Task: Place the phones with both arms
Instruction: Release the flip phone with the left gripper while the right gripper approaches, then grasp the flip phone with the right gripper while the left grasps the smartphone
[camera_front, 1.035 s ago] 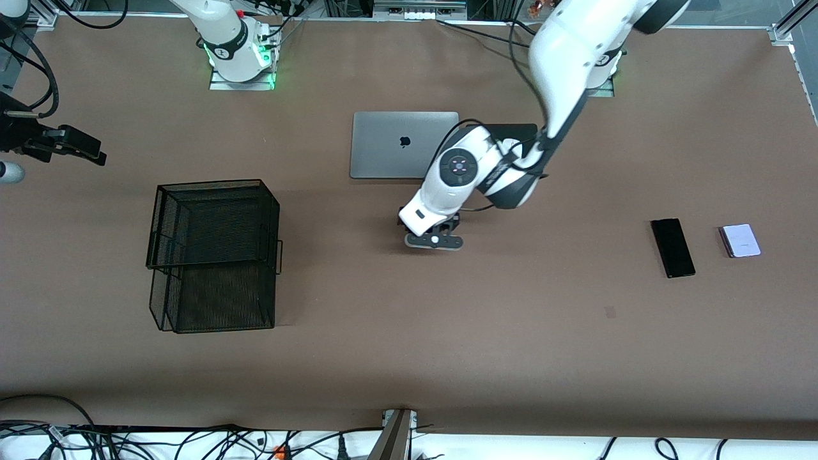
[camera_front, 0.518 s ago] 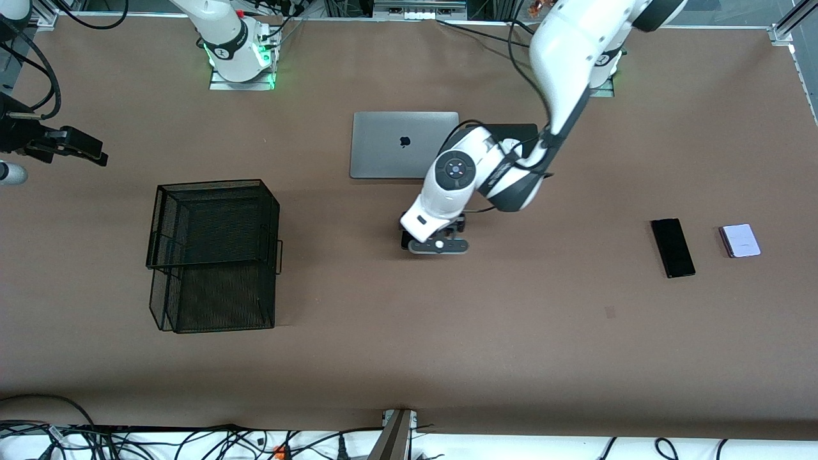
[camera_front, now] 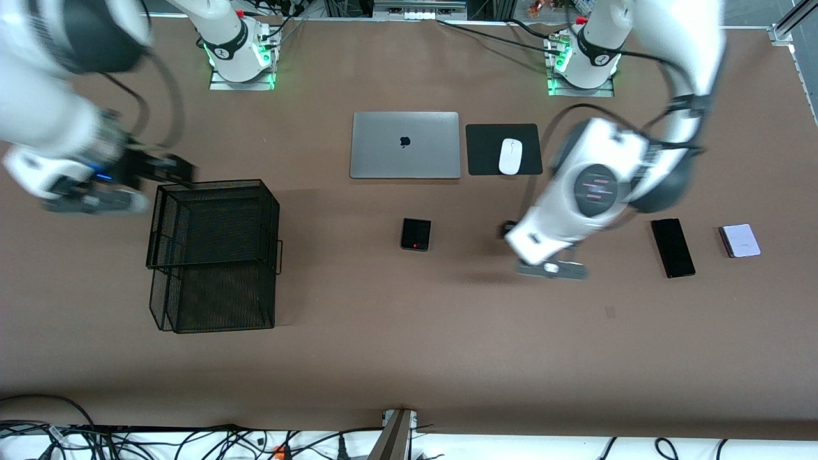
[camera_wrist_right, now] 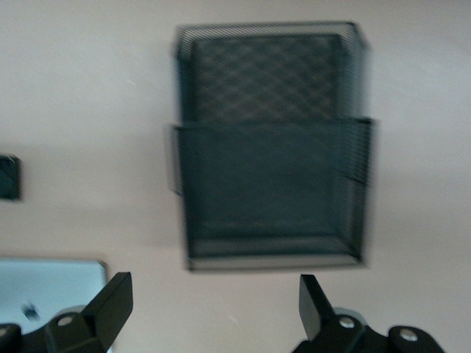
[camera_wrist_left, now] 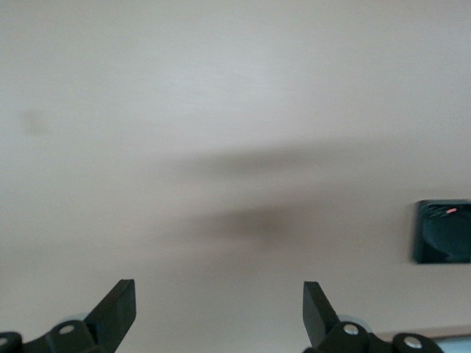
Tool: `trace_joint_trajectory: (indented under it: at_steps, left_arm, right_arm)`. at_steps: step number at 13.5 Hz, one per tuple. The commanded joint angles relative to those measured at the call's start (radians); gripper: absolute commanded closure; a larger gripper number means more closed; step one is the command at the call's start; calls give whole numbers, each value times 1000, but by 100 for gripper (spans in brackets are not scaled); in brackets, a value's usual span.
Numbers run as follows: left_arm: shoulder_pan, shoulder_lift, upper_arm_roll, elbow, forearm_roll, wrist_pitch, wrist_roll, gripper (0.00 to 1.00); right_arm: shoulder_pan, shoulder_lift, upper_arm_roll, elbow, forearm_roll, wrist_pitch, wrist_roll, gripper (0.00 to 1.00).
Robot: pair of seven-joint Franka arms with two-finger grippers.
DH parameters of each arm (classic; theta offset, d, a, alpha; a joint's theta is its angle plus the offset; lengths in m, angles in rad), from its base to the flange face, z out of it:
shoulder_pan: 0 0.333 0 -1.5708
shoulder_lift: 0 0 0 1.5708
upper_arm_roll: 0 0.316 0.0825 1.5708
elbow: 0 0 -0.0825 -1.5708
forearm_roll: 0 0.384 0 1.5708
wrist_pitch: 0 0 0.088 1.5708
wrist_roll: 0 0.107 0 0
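Observation:
The small squarish black phone (camera_front: 415,234) lies flat on the table, nearer the front camera than the laptop. It also shows in the left wrist view (camera_wrist_left: 444,232) and the right wrist view (camera_wrist_right: 9,176). The long slim black slab (camera_front: 672,247) and the pale lavender phone (camera_front: 740,241) lie side by side toward the left arm's end. My left gripper (camera_front: 551,268) (camera_wrist_left: 218,294) is open and empty over bare table between the small black phone and the slab. My right gripper (camera_front: 96,204) (camera_wrist_right: 213,290) is open and empty beside the mesh rack.
A black two-tier wire mesh rack (camera_front: 217,184) (camera_wrist_right: 268,147) stands toward the right arm's end. A closed silver laptop (camera_front: 404,145) (camera_wrist_right: 48,290) lies mid-table, and beside it a white mouse (camera_front: 510,156) rests on a black pad (camera_front: 486,160).
My left gripper has let go of the small black phone, left it on the table and swung toward the long slab. My right arm has moved in over the table beside the mesh rack.

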Motion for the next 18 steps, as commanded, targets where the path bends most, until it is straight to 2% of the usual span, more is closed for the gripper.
trace_joint_trajectory:
  at_steps: [1,4,6,8,11,15,18]
  left_arm:
    - [113,-110,-12,-26,13,-97,180,0]
    - [260,-145,-18,-26,11,-136,340,0]
    - [292,-156,-13,-26,13,-137,361,0]
    - [328,-159,-10,-26,14,-133,361,0]
    - [415,-141,-12,-39,60,-87,359,0]
    - [510,-29,-10,-50,66,56,357,0]
    - [561,43,-6,-69,65,79,345,0]
  right_arm:
    - [173,124,-8,96,11,69,215,0]
    - [362,288,-10,194,3,157,432,0]
    - [447,404,-11,283,3,196,552,0]
    - [502,501,-11,319,2,275,610,0]
    - [522,608,-11,314,0,401,632,0]
    - [524,701,-11,309,-6,486,640,0]
    - [525,734,-11,309,-5,550,640,0]
